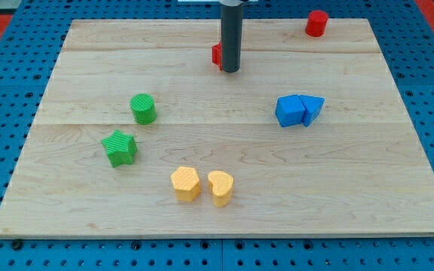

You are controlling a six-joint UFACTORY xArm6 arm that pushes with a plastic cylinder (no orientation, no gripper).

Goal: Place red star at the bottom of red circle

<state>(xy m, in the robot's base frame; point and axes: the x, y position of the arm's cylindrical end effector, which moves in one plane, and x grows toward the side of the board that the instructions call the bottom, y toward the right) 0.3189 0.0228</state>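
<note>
The red star [216,53] lies near the view's top centre, mostly hidden behind my rod; only its left edge shows. My tip [230,71] rests on the board just right of and in front of the star, touching or nearly touching it. The red circle [316,23], a short cylinder, stands at the view's top right, far to the right of the star and a little higher in the view.
A blue cube [289,111] and blue triangle [313,109] sit together at the right. A green cylinder [143,108] and green star [120,147] are at the left. A yellow hexagon [185,184] and yellow heart [221,187] are at the bottom centre.
</note>
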